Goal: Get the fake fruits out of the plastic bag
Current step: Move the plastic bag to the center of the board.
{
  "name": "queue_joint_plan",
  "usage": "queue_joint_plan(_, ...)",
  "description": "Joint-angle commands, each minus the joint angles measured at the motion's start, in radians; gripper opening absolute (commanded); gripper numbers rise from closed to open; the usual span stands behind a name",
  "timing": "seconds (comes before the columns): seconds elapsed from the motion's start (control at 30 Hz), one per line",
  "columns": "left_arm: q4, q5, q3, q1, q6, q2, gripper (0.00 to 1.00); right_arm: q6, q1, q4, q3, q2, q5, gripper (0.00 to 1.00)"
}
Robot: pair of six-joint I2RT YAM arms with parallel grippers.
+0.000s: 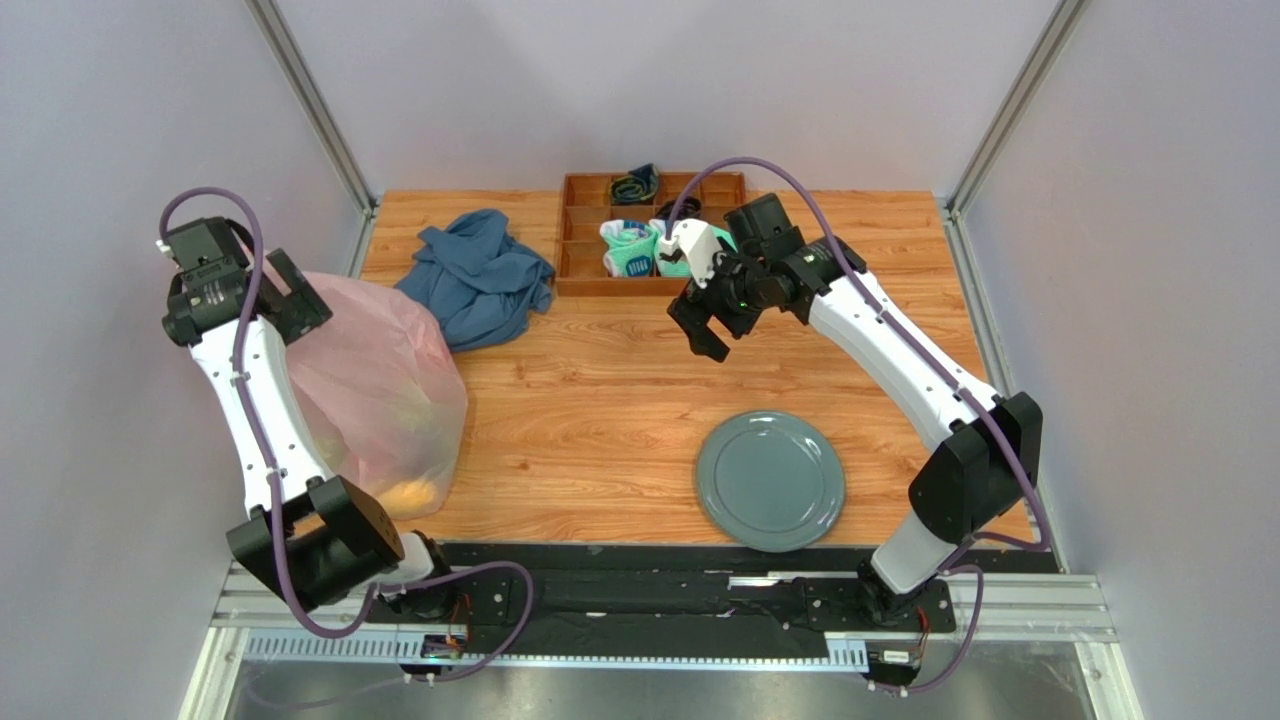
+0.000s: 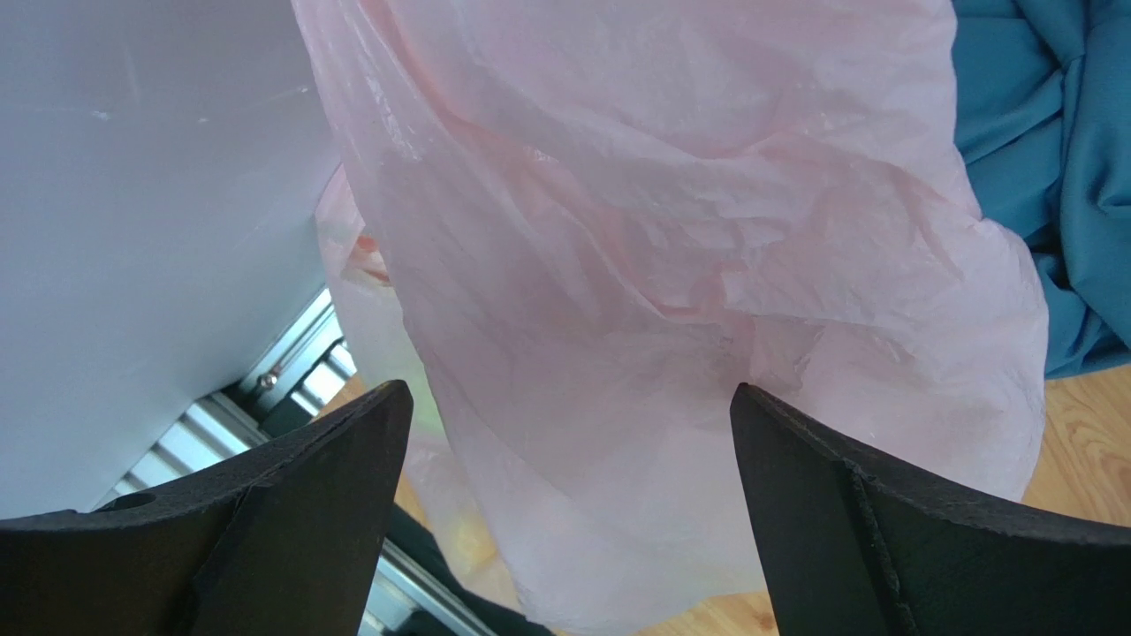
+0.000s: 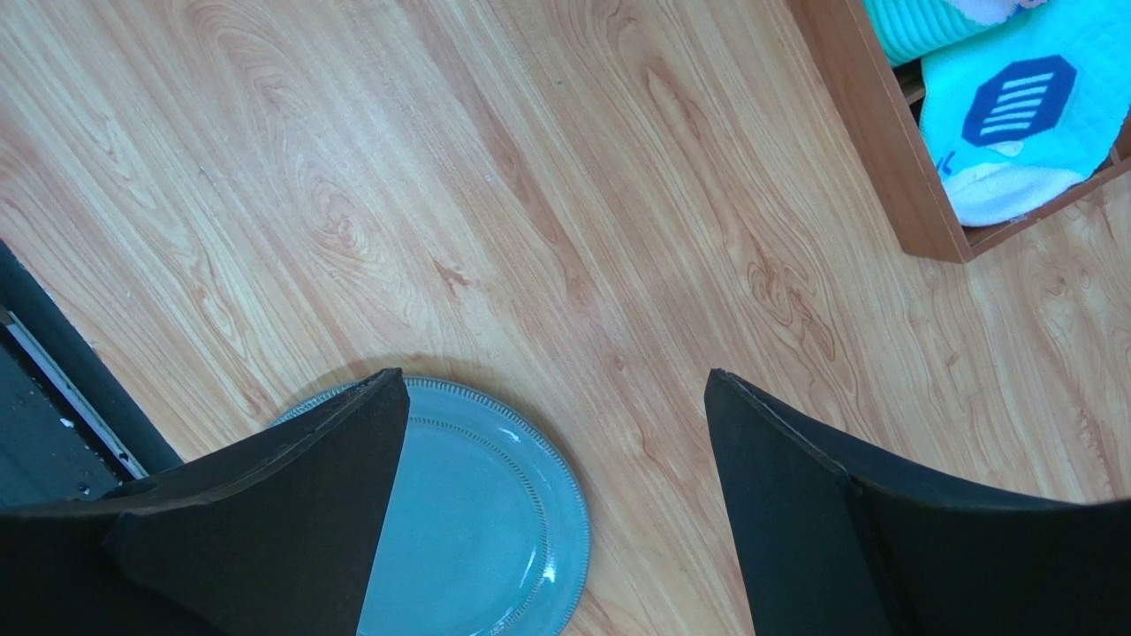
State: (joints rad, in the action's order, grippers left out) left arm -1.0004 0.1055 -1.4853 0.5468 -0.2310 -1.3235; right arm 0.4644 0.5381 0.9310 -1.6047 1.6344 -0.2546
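Left gripper (image 2: pixel 568 394) fingers spread wide, nothing pinched, right at 1 plastic bag (image 1: pixel 376 375) on the left of the table (image 1: pixel 601 405). Fake fruits (image 1: pixel 409 483) inside, yellow-orange blur, count unreadable. 1 blue cloth (image 1: pixel 478 278). Right gripper (image 3: pixel 558 384) spread, empty. 1 grey plate (image 1: pixel 769 480).

No words, brands or numbers legible anywhere. Only sign: a dark blue angular emblem (image 3: pixel 1018 101) with white horizontal bars (no lettering readable) on the teal-and-white sock (image 3: pixel 1082 139) in the wooden tray (image 3: pixel 870 119), ahead-left of the right gripper (image 3: pixel 555 384).
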Motion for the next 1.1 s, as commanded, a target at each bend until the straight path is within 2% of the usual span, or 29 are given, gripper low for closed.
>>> queue_joint_plan(0.0,0.098,-0.033,-0.018,0.002,-0.048,-0.019,0.99,-0.004,0.011,-0.012,0.012,-0.041,-0.009,0.88)
queue_joint_plan(0.03,0.109,-0.062,-0.021,0.002,-0.047,-0.055,0.99,0.002,0.010,-0.014,0.029,-0.051,-0.008,0.88)
queue_joint_plan(0.07,0.129,-0.097,-0.029,0.001,-0.036,-0.077,0.75,0.003,0.013,-0.021,0.040,-0.053,-0.002,0.88)
queue_joint_plan(0.1,0.134,-0.213,-0.033,-0.013,-0.028,-0.116,0.55,0.005,0.014,-0.024,0.045,-0.056,0.012,0.88)
queue_joint_plan(0.13,0.141,-0.261,-0.038,-0.027,-0.019,-0.129,0.25,0.005,0.016,-0.026,0.046,-0.054,0.020,0.88)
queue_joint_plan(0.17,0.144,-0.288,-0.050,-0.048,-0.021,-0.140,0.00,0.006,0.016,-0.029,0.045,-0.053,0.040,0.88)
queue_joint_plan(0.33,0.203,-0.467,-0.070,-0.329,0.054,-0.143,0.00,-0.006,0.014,-0.075,0.017,-0.044,0.138,0.88)
queue_joint_plan(0.37,0.212,-0.472,-0.078,-0.422,0.055,-0.144,0.00,-0.009,0.013,-0.081,0.006,-0.042,0.156,0.88)
queue_joint_plan(0.53,0.255,-0.563,-0.141,-0.662,-0.069,-0.241,0.00,-0.017,-0.023,-0.098,-0.047,-0.016,0.209,0.87)
queue_joint_plan(0.57,0.270,-0.570,-0.148,-0.738,-0.083,-0.258,0.00,-0.015,-0.033,-0.098,-0.058,-0.013,0.218,0.87)
queue_joint_plan(0.63,0.293,-0.583,-0.170,-0.809,-0.093,-0.296,0.00,-0.030,-0.084,-0.097,-0.093,0.005,0.225,0.87)
queue_joint_plan(0.67,0.302,-0.590,-0.196,-0.865,-0.094,-0.310,0.05,-0.039,-0.104,-0.090,-0.107,0.015,0.224,0.88)
queue_joint_plan(0.7,0.302,-0.628,-0.213,-0.880,-0.106,-0.333,0.18,-0.056,-0.137,-0.077,-0.160,0.036,0.218,0.88)
queue_joint_plan(0.73,0.299,-0.651,-0.233,-0.889,-0.116,-0.338,0.40,-0.061,-0.151,-0.037,-0.187,0.048,0.209,0.88)
queue_joint_plan(0.77,0.295,-0.667,-0.240,-0.887,-0.123,-0.335,0.48,-0.064,-0.170,-0.018,-0.216,0.057,0.186,0.88)
queue_joint_plan(0.83,0.255,-0.661,-0.257,-0.877,-0.073,-0.312,0.70,-0.052,-0.173,0.014,-0.261,0.067,0.161,0.88)
queue_joint_plan(0.93,0.226,-0.673,-0.242,-0.803,-0.001,-0.226,0.76,-0.075,-0.171,0.022,-0.290,0.047,0.080,0.88)
queue_joint_plan(0.97,0.230,-0.672,-0.230,-0.745,0.013,-0.167,0.78,-0.087,-0.159,0.023,-0.297,0.042,0.033,0.88)
queue_joint_plan(1.07,0.230,-0.540,-0.198,-0.653,0.079,-0.087,0.85,-0.119,-0.098,0.012,-0.317,0.028,-0.015,0.88)
